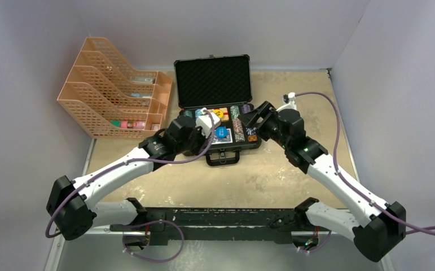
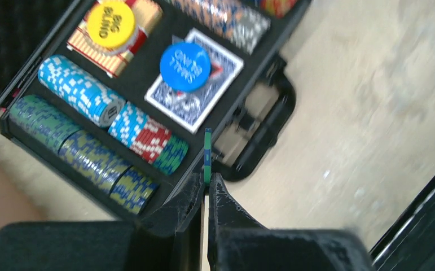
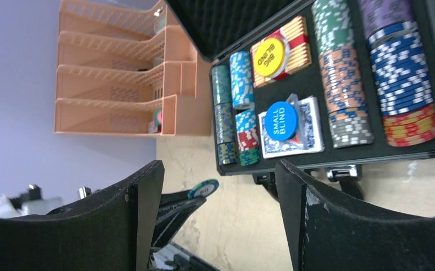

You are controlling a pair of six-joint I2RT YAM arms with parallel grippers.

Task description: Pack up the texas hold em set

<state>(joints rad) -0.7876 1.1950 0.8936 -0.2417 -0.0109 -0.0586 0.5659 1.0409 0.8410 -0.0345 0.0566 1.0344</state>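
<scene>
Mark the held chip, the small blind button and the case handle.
held chip (image 2: 207,155): left wrist view, its edge
small blind button (image 2: 185,66): left wrist view, blue face
case handle (image 1: 223,162): top view, front bar

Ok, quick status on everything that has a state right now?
Case: open, lid raised.
Left fingers: shut on green chip, held edge-on.
Right fingers: open, empty.
Blue card deck: in its slot, Small Blind button on top.
Orange file organiser: upright.
</scene>
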